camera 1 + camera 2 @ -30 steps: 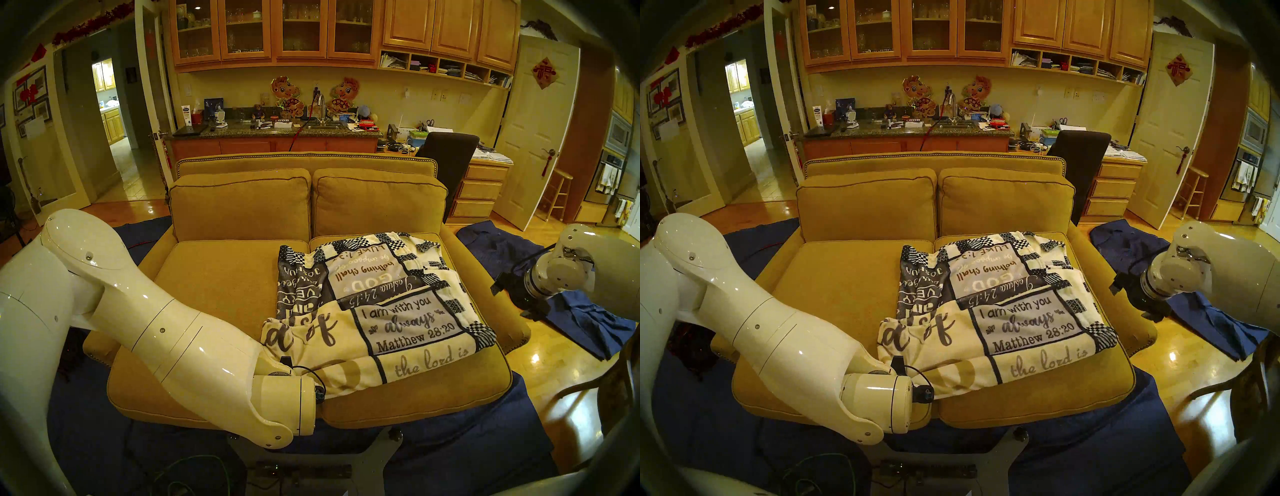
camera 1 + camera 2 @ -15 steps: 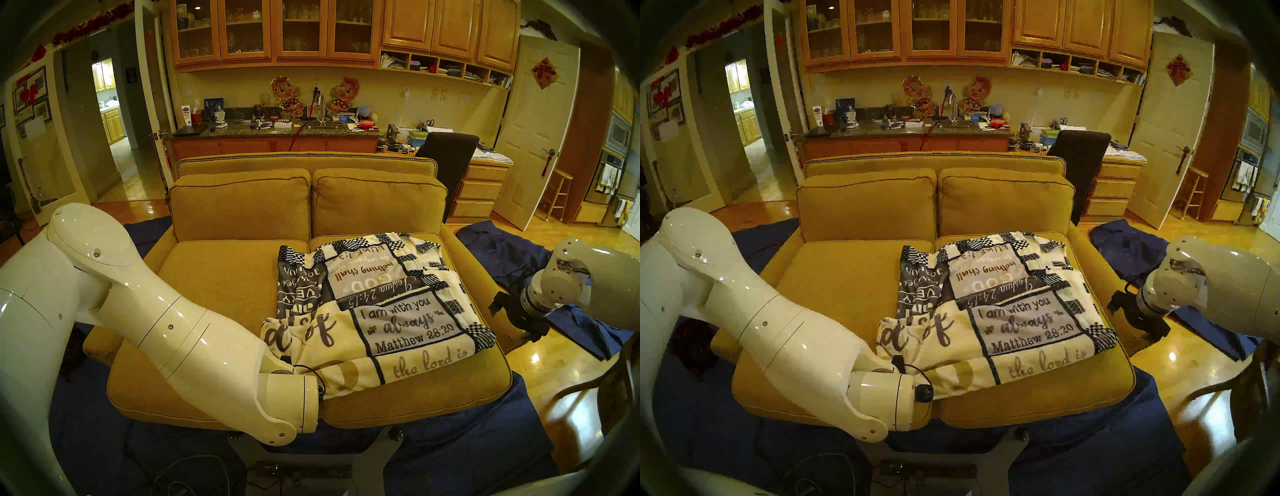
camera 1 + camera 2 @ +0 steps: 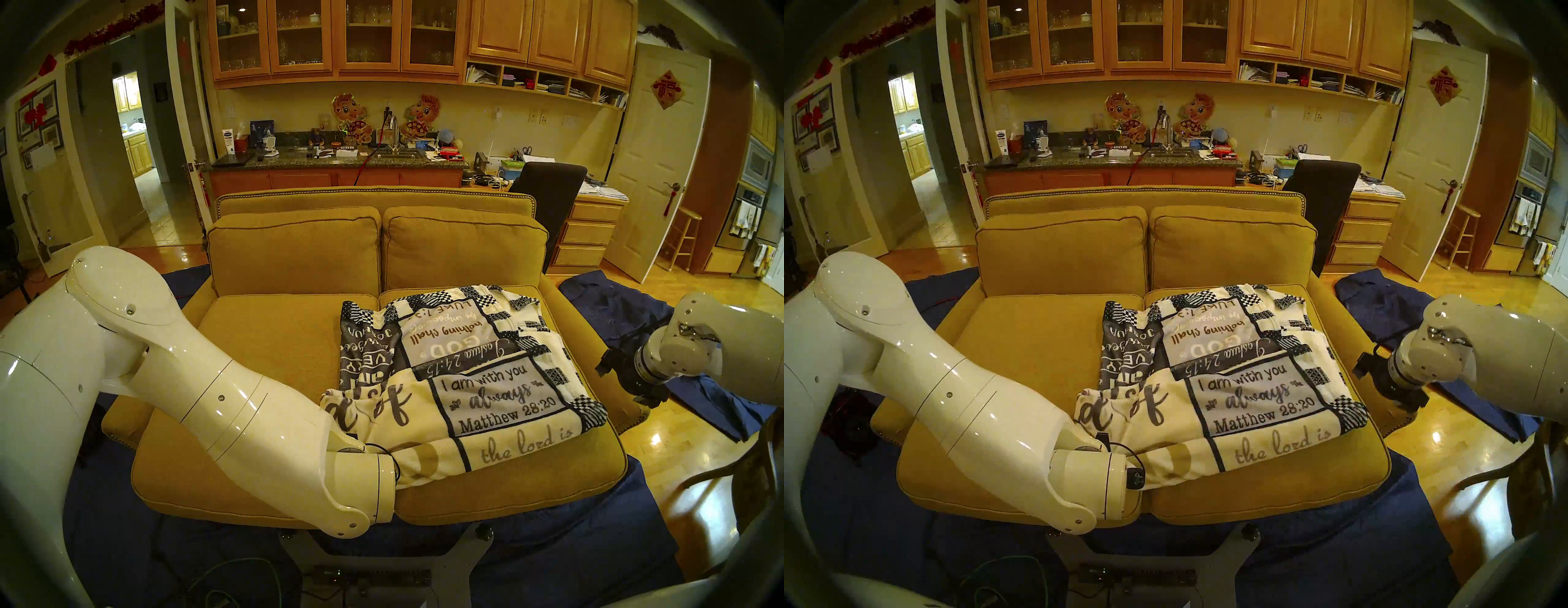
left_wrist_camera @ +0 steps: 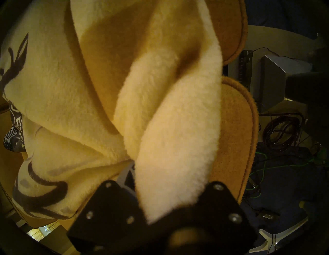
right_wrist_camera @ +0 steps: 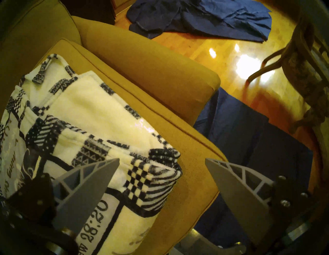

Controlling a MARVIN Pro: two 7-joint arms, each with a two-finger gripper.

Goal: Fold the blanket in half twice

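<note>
Lying on the right seat cushion of a mustard sofa (image 3: 271,339), the blanket (image 3: 488,382) is cream fleece w/ navy-bordered verse panels and a checkered edge, already doubled into a rough, rumpled rectangle. Its long axis runs front-to-back, from the sofa's front lip toward the back cushions.

Left gripper (image 4: 170,201) is clenched on the blanket's near-left corner, at the front edge by the seam between the two seat cushions; plush cloth bunches up out of the jaws in the left wrist view. In the head views that gripper itself is hidden behind the forearm.

Right gripper (image 5: 162,171) is released, jaws wide, nothing between them. It hangs off the sofa's right side, above the armrest (image 5: 160,74), near but not touching the cloth. The checkered near-right corner (image 5: 156,179) lies just inboard of it, toward the robot's left and lower.

So the free corner is closest to the right arm, which probably needs to come in leftward and down to pinch it, matching the left's hold, before the second fold.

Dark blue cloths (image 3: 712,395) on the floor aren't part of the job.
</note>
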